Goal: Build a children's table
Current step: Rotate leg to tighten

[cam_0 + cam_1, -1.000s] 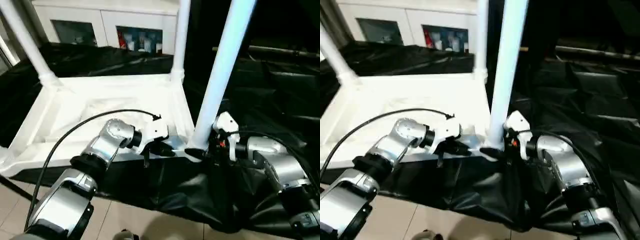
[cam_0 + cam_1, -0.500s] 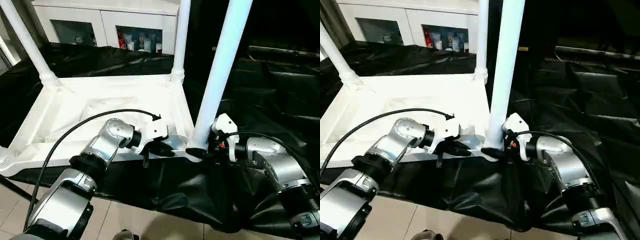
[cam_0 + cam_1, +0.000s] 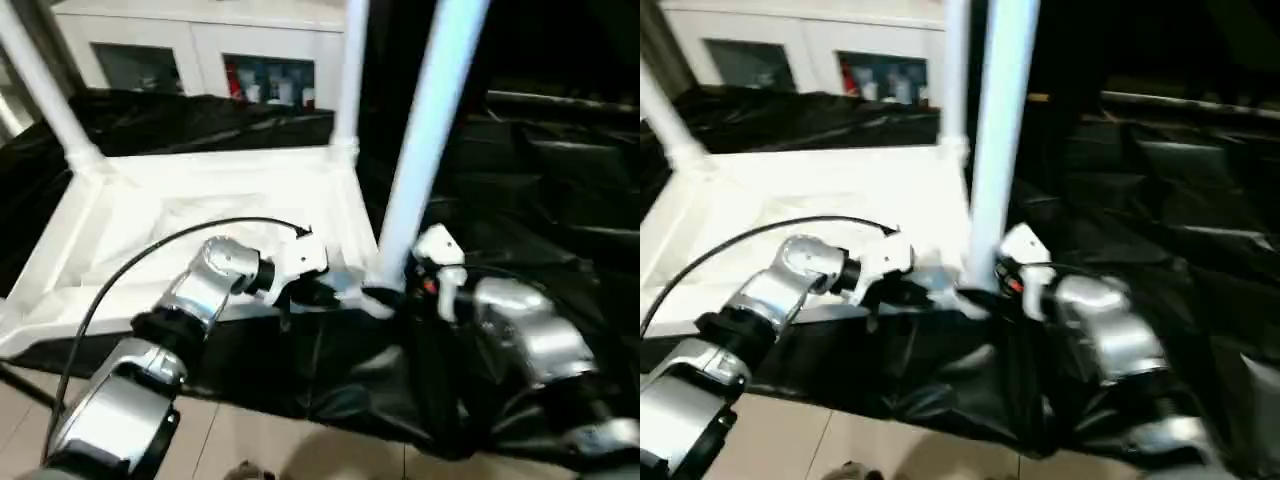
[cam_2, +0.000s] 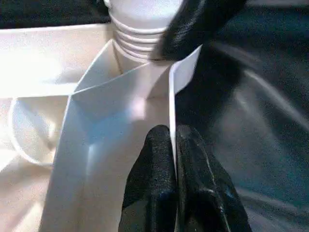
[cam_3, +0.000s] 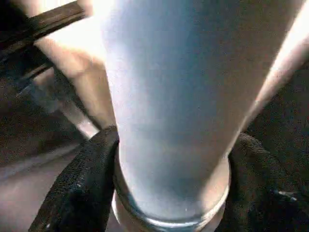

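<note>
The white tabletop (image 3: 200, 200) lies upside down on black cloth, its ribbed underside facing up. White legs stand upright in its corner sockets: one far left (image 3: 40, 80), one far right (image 3: 350, 70), one near right (image 3: 425, 130). My left gripper (image 3: 318, 293) is shut on the thin rim wall of the tabletop (image 4: 120, 96) next to the near right socket, with the fingers (image 4: 154, 164) pinched together over it. My right gripper (image 3: 385, 298) holds the base of the near right leg (image 5: 164, 87), one black finger (image 5: 91, 169) pressed on each side.
A white cabinet with glass doors (image 3: 200, 50) stands behind the tabletop. Crumpled black cloth (image 3: 520, 180) covers the support and hangs over its front edge. Light floor tiles (image 3: 250, 440) show below. A black cable (image 3: 150, 250) arcs over my left forearm.
The right gripper's fingers have closed in around the base of the near right leg. The left gripper keeps its pinch on the rim. The head camera has shifted slightly.
</note>
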